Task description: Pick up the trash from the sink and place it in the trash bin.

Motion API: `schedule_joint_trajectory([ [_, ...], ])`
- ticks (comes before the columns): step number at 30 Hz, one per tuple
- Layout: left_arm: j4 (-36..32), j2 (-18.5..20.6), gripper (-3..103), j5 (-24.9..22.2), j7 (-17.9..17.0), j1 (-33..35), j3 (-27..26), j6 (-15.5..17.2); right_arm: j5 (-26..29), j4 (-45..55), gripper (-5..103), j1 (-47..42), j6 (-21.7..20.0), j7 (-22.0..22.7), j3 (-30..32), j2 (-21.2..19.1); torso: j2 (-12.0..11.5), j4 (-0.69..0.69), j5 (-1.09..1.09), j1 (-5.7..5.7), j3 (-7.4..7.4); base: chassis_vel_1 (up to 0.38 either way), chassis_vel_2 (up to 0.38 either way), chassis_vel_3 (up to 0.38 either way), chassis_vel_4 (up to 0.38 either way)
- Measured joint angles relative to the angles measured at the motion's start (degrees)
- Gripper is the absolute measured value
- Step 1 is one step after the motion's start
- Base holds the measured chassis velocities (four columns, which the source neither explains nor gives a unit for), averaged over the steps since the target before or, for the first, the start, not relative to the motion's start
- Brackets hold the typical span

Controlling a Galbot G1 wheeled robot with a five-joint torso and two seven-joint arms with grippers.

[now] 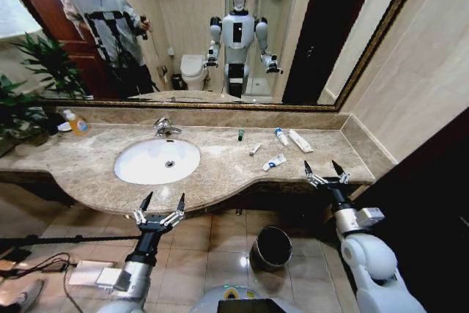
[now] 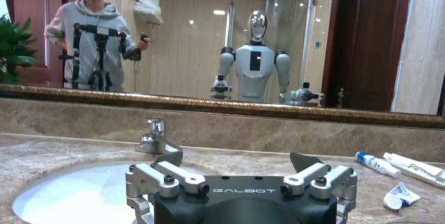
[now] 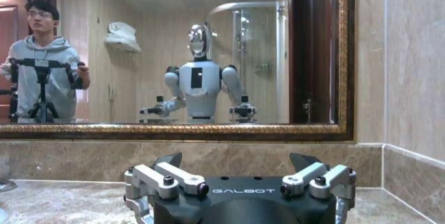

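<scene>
Opening step, nothing picked yet. Left gripper (image 1: 162, 203) hovering at counter edge, fingers spread, empty, basin (image 1: 124, 174) just beyond tips. Right gripper (image 1: 325, 170) hovering at counter's right end, fingers spread, empty. Trash lying on counter, not in basin: tube (image 1: 275, 161) nearest, off right gripper's left fingertip; second tube (image 1: 281, 136), packet (image 1: 300, 141), stick (image 1: 254, 149), green-capped piece (image 1: 240, 134) farther out. Bin (image 1: 272, 247) sitting on floor below, between arms. Next move, I'd judge: right gripper reaching for tube, closing across its flat body. Print on tubes unreadable; bin's inside too dark to read.
</scene>
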Motion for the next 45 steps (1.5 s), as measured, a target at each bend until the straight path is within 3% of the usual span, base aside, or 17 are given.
schedule_joint_trajectory([
  [16,0.0,0.0,100,0.0,0.0,0.0,0.0,0.0,0.4,0.1,100,0.2,-0.1,-0.4,0.2,0.0,0.0,0.0,0.0,0.0,0.0,0.0,0.0,0.0,0.0],
  [26,0.0,0.0,100,0.0,0.0,0.0,0.0,0.0,0.7,-2.2,100,4.2,-2.7,-0.4,-1.0,-1.9,0.0,0.0,0.0,0.0,0.0,0.0,0.0,0.0,0.0],
  [30,0.0,0.0,100,0.0,0.0,0.0,0.0,0.0,3.7,-5.4,100,8.5,-6.1,0.0,-1.9,-5.3,0.0,-0.01,0.01,0.0,0.0,0.0,0.0,0.0,0.0],
  [39,0.0,0.0,100,0.0,0.0,0.0,0.0,0.0,5.6,-14.4,100,16.3,-6.9,-2.9,-3.9,-10.9,0.0,0.0,0.01,0.0,0.01,0.0,0.0,0.0,0.0],
  [45,0.0,0.0,100,0.0,0.0,0.0,0.0,0.0,5.5,-30.0,100,28.3,-6.0,-3.5,-10.7,-14.4,0.0,0.0,0.01,0.0,0.01,0.0,0.0,0.0,0.0],
])
